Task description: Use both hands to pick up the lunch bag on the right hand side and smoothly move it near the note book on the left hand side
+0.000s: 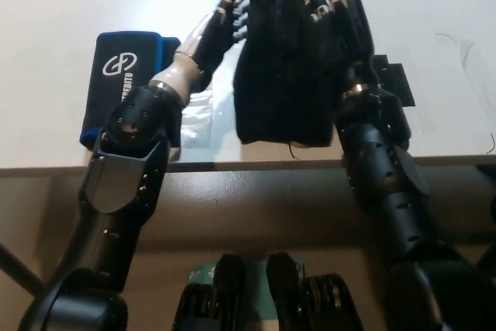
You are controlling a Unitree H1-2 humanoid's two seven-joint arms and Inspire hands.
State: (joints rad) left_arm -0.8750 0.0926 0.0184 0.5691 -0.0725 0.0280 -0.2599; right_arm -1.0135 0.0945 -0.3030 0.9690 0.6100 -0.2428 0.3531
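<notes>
A black lunch bag (283, 60) hangs just above the white table (62, 5), squeezed between my two hands. My left hand (217, 25) presses its fingers flat against the bag's left side. On the bag's upper right side, my right hand (341, 5) has its fingers held open against the fabric. The notebook (128, 67), black with a blue border and a white logo, lies on the table at the left, partly behind my left forearm. The bag's left edge is about a hand's width right of the notebook.
A clear plastic sheet (194, 118) lies on the table between notebook and bag. A small black flat piece (394, 79) shows behind my right wrist. The table's front edge (256, 165) runs across just below the bag. A thin wire (465, 44) lies at the far right.
</notes>
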